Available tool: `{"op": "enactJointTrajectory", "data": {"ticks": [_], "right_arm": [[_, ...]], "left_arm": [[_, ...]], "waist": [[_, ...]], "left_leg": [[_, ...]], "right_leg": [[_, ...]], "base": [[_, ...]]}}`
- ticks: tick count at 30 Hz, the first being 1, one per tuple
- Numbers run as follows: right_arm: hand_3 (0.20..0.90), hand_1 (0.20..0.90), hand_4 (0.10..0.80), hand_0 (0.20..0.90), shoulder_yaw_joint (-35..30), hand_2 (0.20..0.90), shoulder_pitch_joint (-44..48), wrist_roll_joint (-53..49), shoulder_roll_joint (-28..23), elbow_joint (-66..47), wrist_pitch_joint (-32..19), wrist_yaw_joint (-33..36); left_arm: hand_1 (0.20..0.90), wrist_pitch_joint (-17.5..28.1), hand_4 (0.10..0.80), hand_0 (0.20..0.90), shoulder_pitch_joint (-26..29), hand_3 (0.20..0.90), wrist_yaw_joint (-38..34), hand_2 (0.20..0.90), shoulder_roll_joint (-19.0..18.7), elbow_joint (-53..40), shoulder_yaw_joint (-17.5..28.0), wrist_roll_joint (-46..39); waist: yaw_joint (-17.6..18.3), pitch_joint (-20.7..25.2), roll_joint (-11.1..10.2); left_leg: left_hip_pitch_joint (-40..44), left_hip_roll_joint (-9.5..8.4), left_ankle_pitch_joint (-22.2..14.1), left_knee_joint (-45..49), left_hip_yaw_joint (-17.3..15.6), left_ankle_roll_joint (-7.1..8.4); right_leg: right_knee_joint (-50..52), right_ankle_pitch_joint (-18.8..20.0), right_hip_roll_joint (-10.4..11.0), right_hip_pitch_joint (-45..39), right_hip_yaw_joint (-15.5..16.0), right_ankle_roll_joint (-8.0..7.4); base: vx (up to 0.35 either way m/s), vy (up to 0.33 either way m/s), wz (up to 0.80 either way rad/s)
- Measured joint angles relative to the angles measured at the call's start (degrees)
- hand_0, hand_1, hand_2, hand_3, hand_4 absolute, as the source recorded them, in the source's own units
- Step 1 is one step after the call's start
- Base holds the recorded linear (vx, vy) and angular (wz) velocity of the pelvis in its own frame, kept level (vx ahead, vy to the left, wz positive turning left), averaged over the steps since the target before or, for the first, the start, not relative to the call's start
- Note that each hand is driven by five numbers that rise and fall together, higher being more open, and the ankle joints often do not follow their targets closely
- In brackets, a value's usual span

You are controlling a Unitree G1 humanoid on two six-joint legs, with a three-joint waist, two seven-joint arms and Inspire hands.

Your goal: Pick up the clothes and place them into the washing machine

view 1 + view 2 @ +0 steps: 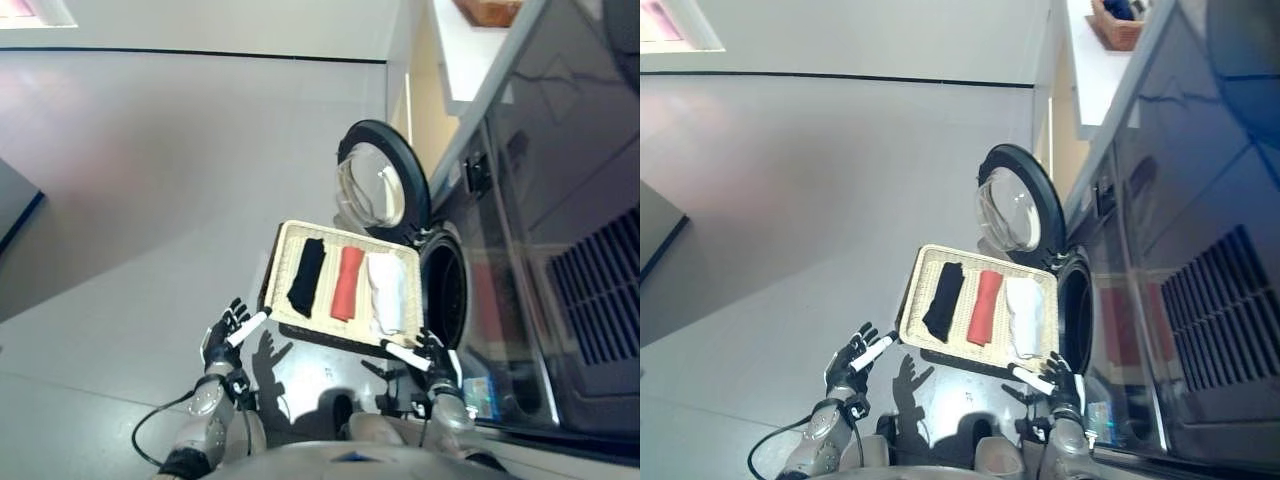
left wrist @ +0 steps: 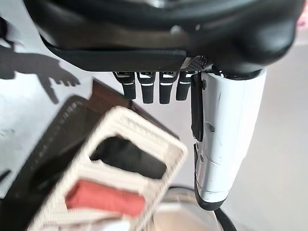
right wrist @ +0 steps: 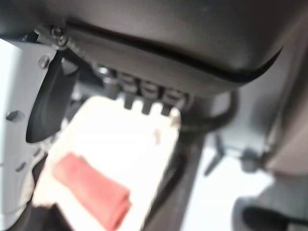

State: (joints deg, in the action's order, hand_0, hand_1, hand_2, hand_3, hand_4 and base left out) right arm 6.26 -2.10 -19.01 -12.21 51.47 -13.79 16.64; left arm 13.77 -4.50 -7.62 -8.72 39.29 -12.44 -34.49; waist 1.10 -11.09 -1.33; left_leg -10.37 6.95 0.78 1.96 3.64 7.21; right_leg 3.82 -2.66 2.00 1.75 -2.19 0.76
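A pale wicker basket (image 1: 285, 262) lies on a small dark table in front of me. In it lie three rolled clothes side by side: black (image 1: 307, 277), red (image 1: 347, 283) and white (image 1: 387, 292). To its right the washing machine (image 1: 447, 290) shows a dark drum opening, with its round door (image 1: 382, 182) swung open beyond the basket. My left hand (image 1: 226, 333) hovers open by the basket's near left corner. At the near right corner my right hand (image 1: 428, 356) is open too. Neither hand holds anything. The red roll (image 3: 94, 190) and the basket (image 2: 144, 132) show past the fingers in the wrist views.
The machine's dark front panel (image 1: 560, 230) runs along the right side. A white counter (image 1: 1095, 60) with a brown basket (image 1: 1118, 25) stands at the far right. Grey floor (image 1: 150, 180) spreads to the left and beyond.
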Motion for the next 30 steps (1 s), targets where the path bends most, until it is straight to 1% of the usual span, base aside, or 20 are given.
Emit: {"op": "enactJointTrajectory", "data": {"ticks": [2,4,5,6,7,8,9,11,13,15,17,19,20,21,23,25,27,28,29,30], "right_arm": [[0.900,0.900,0.800,0.900,-0.41,0.900,0.27,0.06,-1.52,0.65,-0.03,1.03],[0.900,0.900,0.800,0.900,-1.26,0.900,0.48,0.15,-3.50,1.07,-0.11,1.04],[0.900,0.900,0.800,0.900,-1.26,0.900,0.76,0.12,-3.43,1.20,-0.08,1.16],[0.900,0.900,0.800,0.900,-0.95,0.900,0.69,0.18,-3.13,1.21,-0.13,0.96],[0.900,0.900,0.800,0.900,-0.42,0.900,1.10,0.16,-2.25,1.23,-0.09,0.86],[0.900,0.900,0.800,0.900,0.24,0.900,0.91,0.17,-1.15,1.15,-0.08,0.86],[0.900,0.900,0.800,0.900,0.45,0.900,0.90,0.14,-0.11,1.44,-0.05,0.89],[0.900,0.900,0.800,0.900,0.88,0.900,3.25,-0.06,1.14,2.38,0.11,0.84],[0.900,0.900,0.800,0.900,3.47,0.900,5.61,-0.36,1.22,1.80,0.40,0.45],[0.900,0.900,0.800,0.900,4.84,0.900,8.11,-0.37,1.31,1.59,0.65,0.37],[0.900,0.900,0.800,0.900,4.64,0.900,9.56,-0.38,1.15,1.38,0.62,0.42],[0.900,0.900,0.800,0.900,4.51,0.900,9.97,-0.38,1.26,1.92,0.55,0.56],[0.900,0.900,0.800,0.900,4.48,0.900,10.51,-0.40,1.22,1.84,0.71,0.63],[0.900,0.900,0.800,0.900,4.47,0.900,10.12,-0.39,1.14,1.81,0.75,0.64],[0.900,0.900,0.800,0.900,4.31,0.900,9.23,-0.37,1.18,1.53,1.17,0.57],[0.900,0.900,0.800,0.900,4.18,0.900,8.65,-0.41,1.15,1.54,1.27,0.61],[0.900,0.900,0.800,0.900,4.11,0.900,8.94,-0.39,1.12,1.50,1.27,0.36],[0.900,0.900,0.800,0.900,3.93,0.900,8.57,-0.47,1.05,1.52,1.33,0.40],[0.900,0.900,0.800,0.900,3.75,0.900,8.27,-0.49,1.06,1.54,1.33,0.42],[0.900,0.900,0.800,0.900,3.69,0.900,7.36,-0.51,1.05,1.61,1.43,0.68]], "left_arm": [[0.900,0.01,0.800,0.900,-0.29,0.900,0.02,0.900,-0.03,0.85,0.16,-0.01],[0.900,-0.01,0.800,0.900,-1.56,0.900,0.00,0.900,0.70,1.32,0.46,-0.03],[0.900,-0.05,0.800,0.900,-1.61,0.900,-0.03,0.900,0.67,1.67,0.68,-0.18],[0.900,-0.02,0.800,0.900,-1.66,0.900,-0.01,0.900,0.36,1.53,1.20,-0.20],[0.900,-0.03,0.800,0.900,-1.37,0.900,-0.05,0.900,-0.51,1.49,1.49,-0.34],[0.900,0.01,0.800,0.900,-1.31,0.900,-0.03,0.900,-0.99,1.17,1.36,-0.41],[0.900,0.10,0.800,0.900,-0.59,0.900,-0.14,0.900,-1.78,1.16,1.46,-0.50],[0.900,0.26,0.800,0.900,1.74,0.900,-0.71,0.900,-2.91,1.21,1.85,-1.07],[0.900,0.92,0.800,0.900,3.27,0.900,-1.35,0.900,-2.81,1.04,2.80,-1.24],[0.900,1.59,0.800,0.900,6.38,0.900,-1.75,0.900,-3.45,1.45,2.88,-1.20],[0.900,1.72,0.800,0.900,8.67,0.900,-2.04,0.900,-3.39,1.37,2.57,-0.96],[0.900,1.82,0.800,0.900,9.16,0.900,-2.08,0.900,-3.43,1.35,2.60,-0.62],[0.900,1.67,0.800,0.900,8.00,0.900,-2.19,0.900,-3.51,1.42,2.63,-0.64],[0.900,1.65,0.800,0.900,6.96,0.900,-2.31,0.900,-3.46,1.40,2.65,-0.66],[0.900,1.61,0.800,0.900,5.36,0.900,-2.44,0.900,-3.60,1.49,2.96,-0.89],[0.900,1.60,0.800,0.900,4.18,0.900,-2.51,0.900,-3.67,1.65,3.31,-1.00],[0.900,1.58,0.800,0.900,3.43,0.900,-2.62,0.900,-3.63,2.50,3.25,-1.29],[0.900,1.58,0.800,0.900,3.77,0.900,-2.60,0.900,-3.58,3.46,3.11,-1.27],[0.900,1.59,0.800,0.900,3.94,0.900,-2.59,0.900,-3.49,3.96,3.03,-1.26],[0.900,1.58,0.800,0.900,3.90,0.900,-2.59,0.900,-3.42,4.35,2.92,-1.25]], "waist": [[-1.75,-0.93,0.75],[-2.60,-1.72,2.97],[-3.12,-2.01,2.56],[-4.19,-2.34,1.75],[-4.72,-2.74,1.32],[-4.75,-2.26,0.47],[-5.02,-2.22,-0.55],[-4.91,-2.24,-0.93],[-5.19,-1.98,0.18],[-4.83,-1.89,0.39],[-4.46,-1.68,0.19],[-3.55,-1.35,-0.20],[-3.28,-1.25,0.00],[-3.12,-0.94,0.04],[-3.10,-0.59,-0.18],[-2.47,-0.58,-0.05],[-1.46,-0.71,0.80],[0.03,-0.72,0.80],[0.55,-0.69,0.80],[1.87,-0.76,0.74]], "left_leg": [[0.09,0.09,1.44,-4.69,0.76,0.02],[1.99,0.83,1.72,-6.26,1.56,-0.53],[2.21,-0.16,4.73,-4.92,0.81,-1.69],[2.41,-0.95,5.52,-3.96,-1.22,-3.32],[3.13,-1.12,6.60,-3.32,-3.85,-6.04],[3.60,-1.97,5.87,-3.31,-5.10,-6.70],[3.72,-3.38,5.43,-1.93,-6.02,-7.62],[2.98,-5.80,1.78,2.31,-7.13,-8.82],[3.39,-5.71,-0.12,3.76,-9.20,-9.55],[4.12,-5.92,-1.18,3.97,-9.86,-10.09],[5.42,-5.76,-0.95,2.99,-10.41,-11.29],[6.49,-6.91,-2.10,3.01,-10.96,-11.89],[7.66,-6.86,-1.58,2.58,-11.49,-12.58],[8.40,-7.12,-2.02,2.26,-12.13,-13.15],[9.07,-7.62,-2.28,0.84,-13.07,-13.84],[9.01,-8.19,-1.52,-0.41,-13.26,-14.77],[9.13,-8.30,-0.06,-2.71,-13.23,-14.35],[9.17,-8.54,-0.11,-3.35,-12.74,-14.06],[9.26,-8.76,-0.24,-3.74,-12.57,-14.00],[10.52,-8.93,0.00,-4.96,-11.90,-13.67]], "right_leg": [[-1.82,-0.08,-0.45,-1.73,-2.60,-0.59],[-3.59,-0.66,-0.59,-3.62,-5.39,-2.73],[-4.35,-0.98,0.36,-4.21,-7.00,-3.32],[-3.86,-1.57,1.32,-4.09,-7.55,-3.67],[-1.81,-2.37,1.97,-4.24,-6.76,-4.75],[-0.72,-2.54,2.57,-4.70,-6.15,-5.06],[-0.52,-2.86,4.09,-5.71,-5.36,-5.46],[-2.18,-2.17,7.00,-6.34,-5.14,-7.46],[-0.63,-1.09,7.31,-5.06,-6.03,-9.04],[3.12,-0.71,7.12,-3.08,-5.70,-9.35],[9.14,-1.13,7.46,-0.69,-4.45,-9.37],[14.71,-0.59,7.64,1.55,-3.32,-8.92],[19.13,-0.38,8.60,3.24,-0.82,-8.67],[20.05,0.15,9.19,3.65,-0.09,-8.12],[21.40,0.65,11.20,5.11,3.67,-7.86],[20.09,-0.07,12.97,6.32,4.92,-8.26],[11.51,-0.22,13.57,7.82,5.02,-10.56],[5.95,1.10,14.11,8.09,4.96,-12.36],[3.05,1.99,14.20,8.06,4.87,-13.41],[-3.88,5.36,14.49,7.88,4.63,-14.57]], "base": [[0.244,0.140,-0.52],[0.218,0.194,-0.91],[0.195,0.231,-1.11],[0.168,0.249,-1.07],[0.176,0.284,-0.90],[0.196,0.283,-0.61],[0.234,0.305,-0.50],[0.187,0.239,-0.64],[0.097,0.179,-0.75],[0.119,0.210,-0.49],[0.161,0.279,-0.17],[0.114,0.219,-0.09],[0.068,0.098,-0.18],[0.119,0.122,-0.30],[0.150,0.055,-0.27],[0.163,-0.030,-0.15],[0.252,-0.091,-0.24],[0.279,-0.095,-0.01],[0.219,-0.065,0.17],[0.300,-0.097,0.18]]}}
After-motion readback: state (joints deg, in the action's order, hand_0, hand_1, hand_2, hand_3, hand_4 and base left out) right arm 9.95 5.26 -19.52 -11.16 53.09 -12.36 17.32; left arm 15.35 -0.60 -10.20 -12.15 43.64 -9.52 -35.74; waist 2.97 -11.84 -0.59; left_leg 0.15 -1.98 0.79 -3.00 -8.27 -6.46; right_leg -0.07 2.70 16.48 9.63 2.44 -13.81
